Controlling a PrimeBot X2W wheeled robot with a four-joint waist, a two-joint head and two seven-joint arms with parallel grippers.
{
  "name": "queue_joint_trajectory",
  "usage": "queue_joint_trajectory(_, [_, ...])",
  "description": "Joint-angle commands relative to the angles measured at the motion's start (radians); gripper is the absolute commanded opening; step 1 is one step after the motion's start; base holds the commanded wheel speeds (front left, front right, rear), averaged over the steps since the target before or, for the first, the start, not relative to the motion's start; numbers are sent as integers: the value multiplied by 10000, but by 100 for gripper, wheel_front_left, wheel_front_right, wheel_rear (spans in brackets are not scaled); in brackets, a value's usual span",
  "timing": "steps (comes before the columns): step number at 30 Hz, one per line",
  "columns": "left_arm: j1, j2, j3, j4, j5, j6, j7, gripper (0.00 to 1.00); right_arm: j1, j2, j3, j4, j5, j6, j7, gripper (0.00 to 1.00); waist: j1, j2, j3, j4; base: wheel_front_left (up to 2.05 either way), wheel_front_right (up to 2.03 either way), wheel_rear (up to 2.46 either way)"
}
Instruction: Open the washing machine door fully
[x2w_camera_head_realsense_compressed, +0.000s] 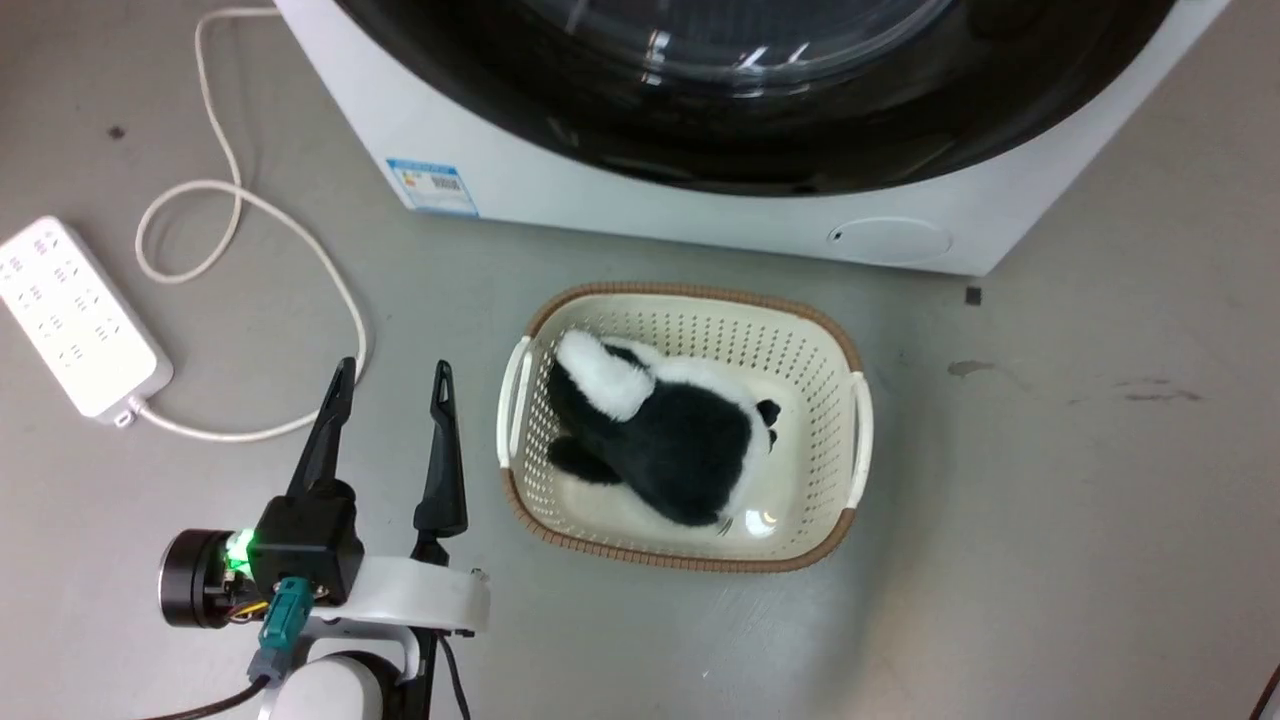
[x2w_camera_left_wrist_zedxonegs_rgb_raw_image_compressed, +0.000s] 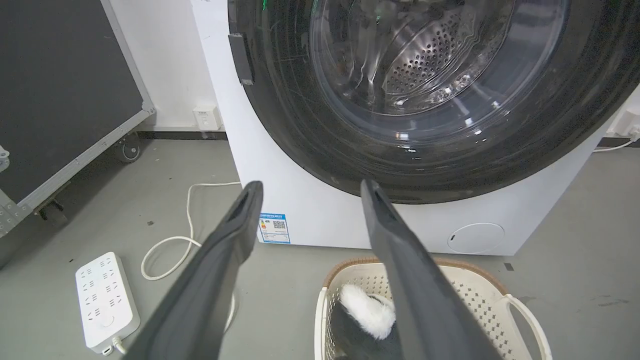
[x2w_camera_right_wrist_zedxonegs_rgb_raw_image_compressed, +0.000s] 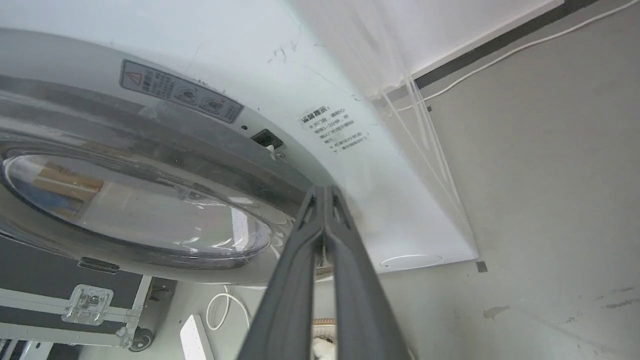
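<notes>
The washing machine door (x2w_camera_head_realsense_compressed: 850, 150) is a big glossy black ring around clear glass, at the top of the head view. In the left wrist view the door (x2w_camera_left_wrist_zedxonegs_rgb_raw_image_compressed: 300, 125) faces me, with the drum visible through the glass. My left gripper (x2w_camera_head_realsense_compressed: 394, 370) (x2w_camera_left_wrist_zedxonegs_rgb_raw_image_compressed: 311, 185) stands open and empty, low over the floor, in front of and apart from the machine. The right wrist view shows the door's outer face and glass at a slant, and the door stands ajar. My right gripper (x2w_camera_right_wrist_zedxonegs_rgb_raw_image_compressed: 325, 189) is shut, its tips at the door's rim beside the white machine front (x2w_camera_right_wrist_zedxonegs_rgb_raw_image_compressed: 380, 190).
A cream basket (x2w_camera_head_realsense_compressed: 700, 292) (x2w_camera_left_wrist_zedxonegs_rgb_raw_image_compressed: 520, 310) holding a black-and-white plush (x2w_camera_head_realsense_compressed: 660, 430) sits on the floor just before the machine. A white power strip (x2w_camera_head_realsense_compressed: 70, 320) (x2w_camera_left_wrist_zedxonegs_rgb_raw_image_compressed: 105, 300) and its looping cable (x2w_camera_head_realsense_compressed: 240, 195) lie to the left. A wheeled black case (x2w_camera_left_wrist_zedxonegs_rgb_raw_image_compressed: 60, 90) stands beyond.
</notes>
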Motion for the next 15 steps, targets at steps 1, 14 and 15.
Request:
queue_joint_trajectory(1, [-196, 12, -26, -86, -17, 80, -117, 100, -496, -153, -198, 285, 196, 5, 222, 0, -1, -1, 138, 102, 0, 0, 0])
queue_joint_trajectory(14, [-506, 14, -213, -252, -104, 262, -388, 100, -3385, -435, -1450, 2411, 465, 6, 2393, 0, -1, -1, 891, 402, 0, 0, 0])
queue_joint_trajectory(15, [-545, 14, -243, -259, -114, 277, -409, 100, -3563, -453, -1572, 2528, 496, 6, 2518, 0, -1, -1, 943, 425, 0, 0, 0])
